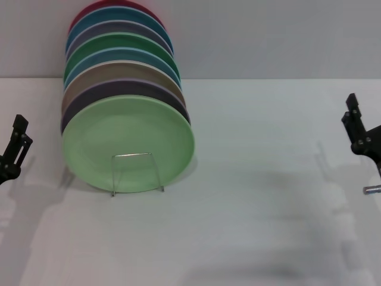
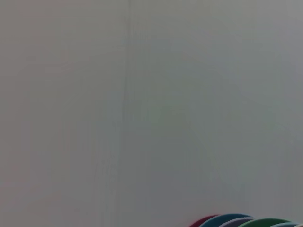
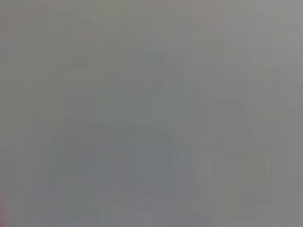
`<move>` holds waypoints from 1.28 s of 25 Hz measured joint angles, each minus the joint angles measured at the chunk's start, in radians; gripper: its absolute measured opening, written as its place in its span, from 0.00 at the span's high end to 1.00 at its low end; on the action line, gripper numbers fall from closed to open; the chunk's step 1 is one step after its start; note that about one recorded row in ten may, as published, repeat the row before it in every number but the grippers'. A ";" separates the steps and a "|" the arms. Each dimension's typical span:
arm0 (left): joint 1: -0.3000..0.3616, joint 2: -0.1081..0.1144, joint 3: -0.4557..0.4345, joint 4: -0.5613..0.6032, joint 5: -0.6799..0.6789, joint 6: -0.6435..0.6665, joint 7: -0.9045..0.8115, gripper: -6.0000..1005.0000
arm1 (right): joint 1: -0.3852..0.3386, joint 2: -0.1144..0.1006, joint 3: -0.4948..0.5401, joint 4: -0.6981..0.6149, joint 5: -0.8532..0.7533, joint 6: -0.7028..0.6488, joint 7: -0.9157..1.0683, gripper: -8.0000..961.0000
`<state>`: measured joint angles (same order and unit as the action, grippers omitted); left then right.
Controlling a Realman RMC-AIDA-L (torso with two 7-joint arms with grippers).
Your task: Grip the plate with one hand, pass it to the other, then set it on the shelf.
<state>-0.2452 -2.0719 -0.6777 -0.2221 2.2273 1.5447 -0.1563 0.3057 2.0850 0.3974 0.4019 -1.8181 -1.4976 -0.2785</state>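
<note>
Plate [image 1: 128,143], round, plain, pale mint-green, matte: we record it standing on edge, tilted back, at the front of a row of plates in the rack, toward the far left part of the table. Shelf [image 1: 137,173], thin silver wire with upright looped prongs: we see only its front loop, crossing the lower face of the mint plate, feet on the white tabletop [image 1: 256,226]. Behind the mint plate we list, front to back, a dark purple plate [image 1: 83,98], a tan plate [image 1: 89,74], a teal-blue plate [image 1: 95,59], a darker green plate [image 1: 113,43], a greyish lilac plate [image 1: 101,28], a blue plate [image 1: 89,21] and a red plate [image 1: 89,10], each leaning against the next toward the grey wall at the table's far edge. Left gripper [image 1: 15,149], black: we find it at the table's left edge, well apart from the plates, holding nothing; we cannot tell whether its fingers are spread or pressed together. Right gripper [image 1: 360,131], black: at the table's right edge, well apart from the rack, holding nothing; fingers likewise not readable. The left wrist view gives us grey wall and the top rims of the rear plates [image 2: 246,221]; the right wrist view gives us only a blank grey surface.
</note>
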 joint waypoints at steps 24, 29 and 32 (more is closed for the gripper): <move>-0.057 -0.002 -0.162 -0.011 -0.002 -0.084 0.042 0.19 | 0.051 0.000 0.148 -0.124 -0.004 -0.012 0.175 0.29; -0.055 -0.002 -0.168 -0.011 -0.001 -0.074 0.053 0.19 | 0.042 0.000 0.142 -0.133 -0.005 -0.011 0.174 0.29; -0.053 -0.001 -0.169 -0.010 -0.001 -0.066 0.053 0.19 | 0.037 0.001 0.142 -0.135 -0.006 -0.010 0.173 0.29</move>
